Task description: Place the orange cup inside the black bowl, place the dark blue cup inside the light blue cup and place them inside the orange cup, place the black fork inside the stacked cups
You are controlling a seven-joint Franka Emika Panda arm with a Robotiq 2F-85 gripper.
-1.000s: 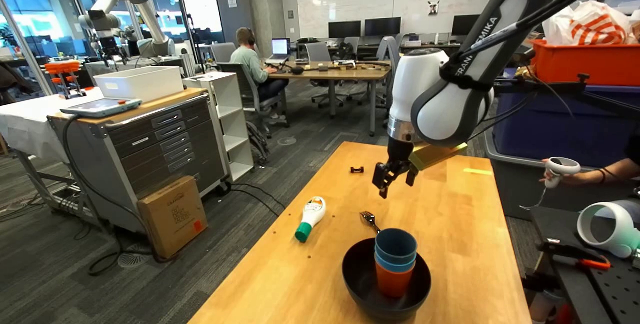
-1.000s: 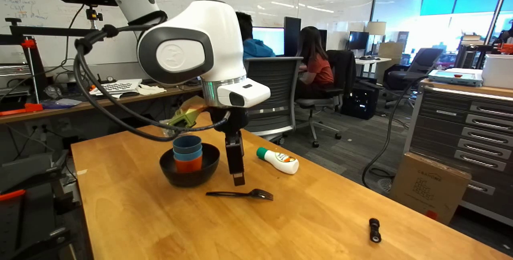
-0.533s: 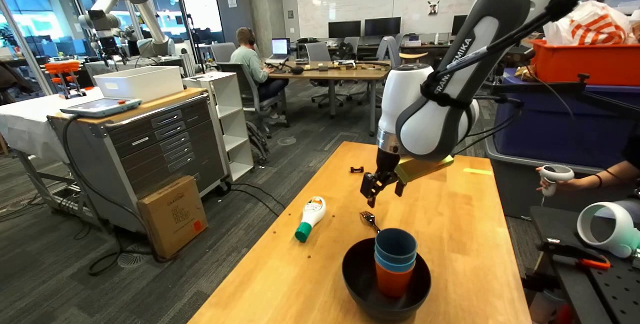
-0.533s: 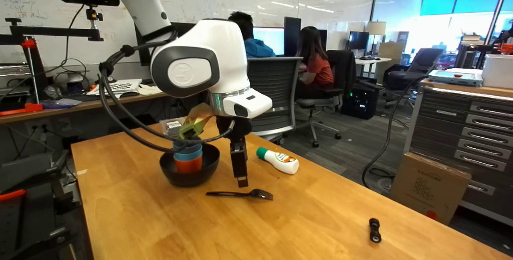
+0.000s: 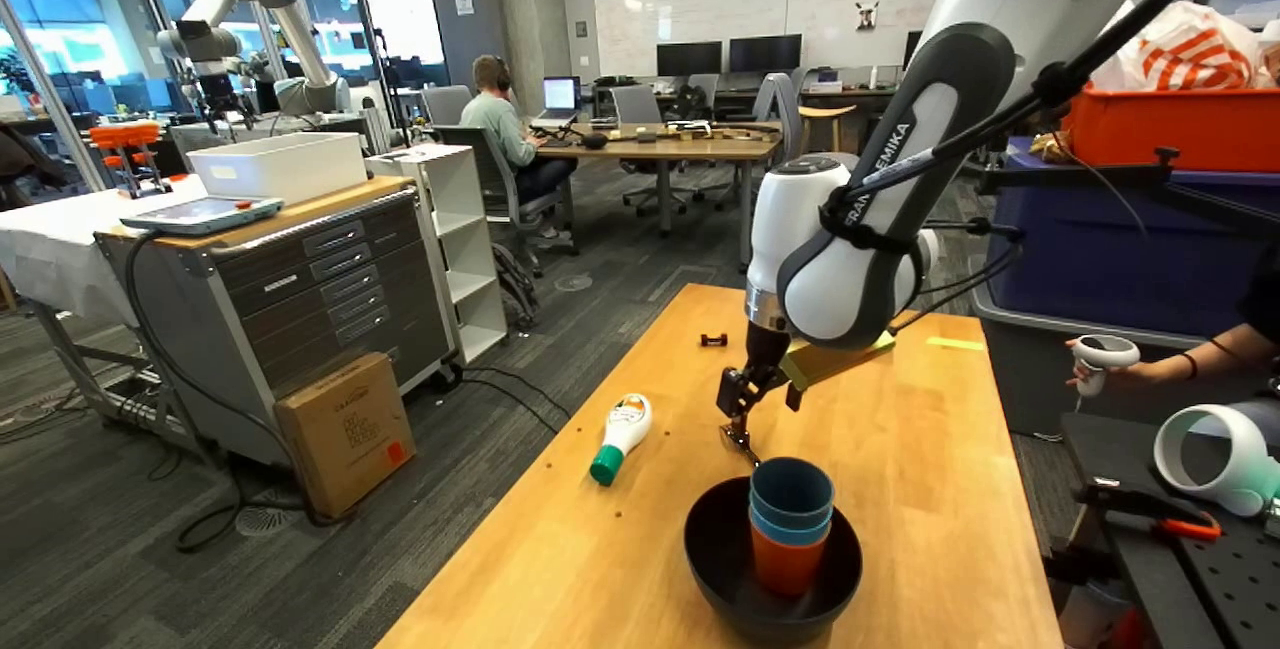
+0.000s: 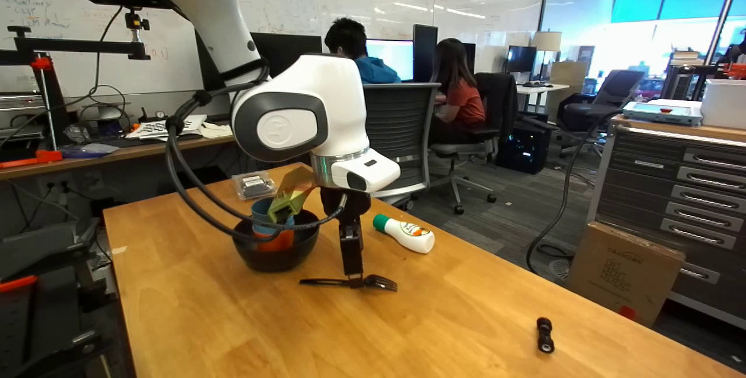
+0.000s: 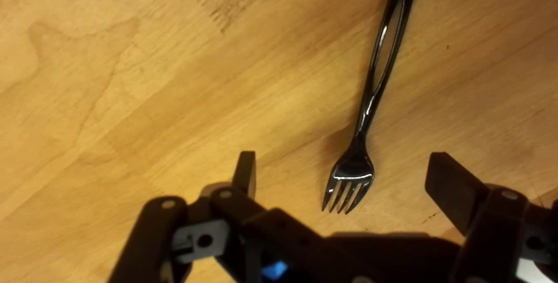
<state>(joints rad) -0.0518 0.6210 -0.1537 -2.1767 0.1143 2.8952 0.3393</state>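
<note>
Wrist view: the fingers (image 7: 451,187) stand wide apart and hold nothing, with the head and neck of the black fork (image 7: 368,106) in the gap, apart from both. The fork lies flat on the tabletop (image 6: 408,331), roughly midway between the long edges, its handle end toward the black bowl. In an exterior view that black bowl (image 6: 274,260) sits near the far end edge, between the two far corners. It holds the stacked cups: orange cup (image 5: 788,571) lowest, the light blue cup (image 5: 790,535) a thin band above it, the dark blue cup (image 5: 792,489) on top. Only the fork seems left to place.

The step in hand looks like picking it up at the neck, just behind the head. Whether the fingers touch the tabletop I cannot tell; something so slim calls for them right down at its level, grazing rather than pressing. The fork runs slightly aslant to them, so a small turn of the wrist would square the grip and keep it from swinging as they close. Glossy plastic may slip, so a full, steady squeeze is wise.

Afterwards, lift well above the dark blue rim before heading for the far end edge. Dropping the handle in first would probably need the wrist tilted; keep the yellow-green bracket (image 6: 291,194) from catching the stack, since it could tip the cups.
</note>
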